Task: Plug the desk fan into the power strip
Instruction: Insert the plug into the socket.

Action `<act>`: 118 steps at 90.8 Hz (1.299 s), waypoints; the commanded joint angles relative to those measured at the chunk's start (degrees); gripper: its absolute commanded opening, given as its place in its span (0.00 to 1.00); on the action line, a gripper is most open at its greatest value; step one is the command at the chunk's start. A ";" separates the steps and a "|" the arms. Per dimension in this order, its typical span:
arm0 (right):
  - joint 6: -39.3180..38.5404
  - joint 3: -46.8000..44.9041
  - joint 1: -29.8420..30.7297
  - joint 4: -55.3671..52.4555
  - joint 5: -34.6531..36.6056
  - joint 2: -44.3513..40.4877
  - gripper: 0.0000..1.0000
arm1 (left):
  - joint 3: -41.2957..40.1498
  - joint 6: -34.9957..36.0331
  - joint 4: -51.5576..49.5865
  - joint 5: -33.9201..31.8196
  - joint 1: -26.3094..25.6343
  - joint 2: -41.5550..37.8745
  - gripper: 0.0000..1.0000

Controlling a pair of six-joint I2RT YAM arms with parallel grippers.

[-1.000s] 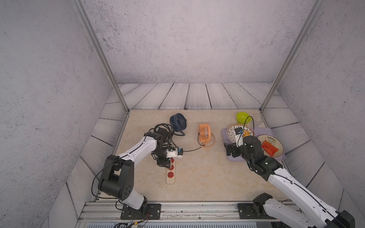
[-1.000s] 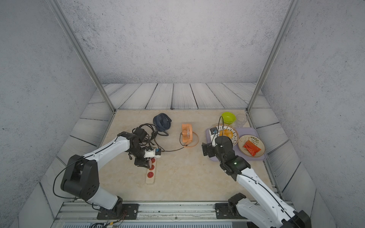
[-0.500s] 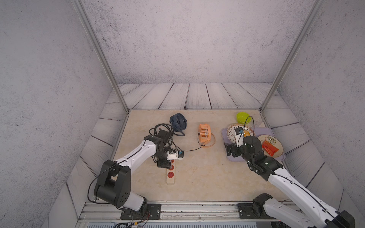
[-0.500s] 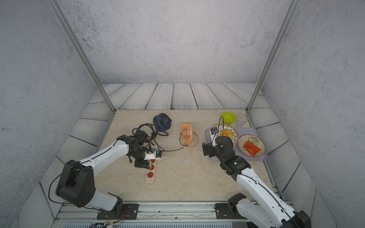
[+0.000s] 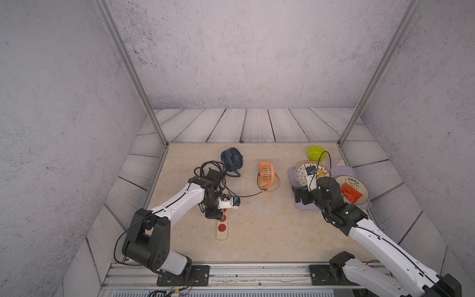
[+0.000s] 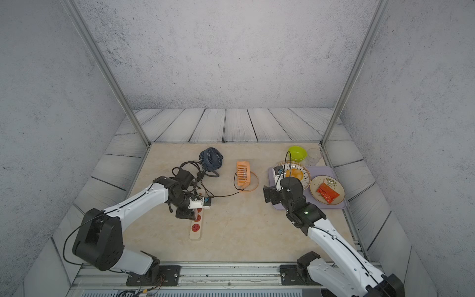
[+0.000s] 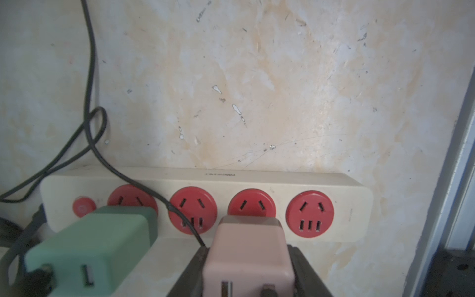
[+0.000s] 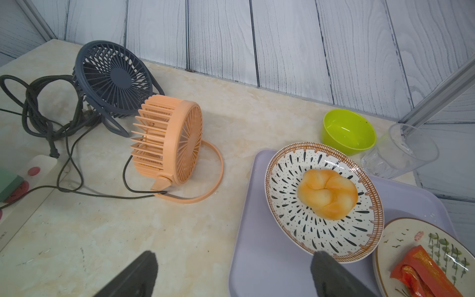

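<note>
Low and left of centre in a top view, the power strip [image 5: 221,234] lies with its long axis running up the frame. Your left gripper [image 5: 214,212] sits directly over its middle, clamped on the pink adapter [image 7: 248,246], one free socket from the green adapter [image 7: 97,241]. The push is straight down, though I can't tell if it's seated. Beyond stands the orange desk fan [image 5: 266,172]. Your right gripper [image 5: 302,197], spread wide, idles by the tray [image 5: 344,171], well apart.
</note>
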 commanded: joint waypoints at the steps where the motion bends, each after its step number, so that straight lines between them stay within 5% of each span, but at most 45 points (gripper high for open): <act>1: 0.02 -0.59 -0.23 0.62 0.06 0.16 0.99 | -5.36 2.50 5.34 -8.33 0.39 1.60 0.00; 59: 0.23 -0.67 -0.88 0.83 0.26 0.60 0.99 | -0.70 -0.87 4.51 -8.81 -0.43 9.96 0.00; 89: 0.28 -0.56 -1.11 0.86 -0.41 0.85 0.99 | -7.46 1.33 9.68 -4.38 4.27 6.26 0.00; 118: 0.24 -0.60 -1.20 0.27 0.45 0.27 0.99 | -4.14 4.40 6.33 -11.18 4.95 11.77 0.00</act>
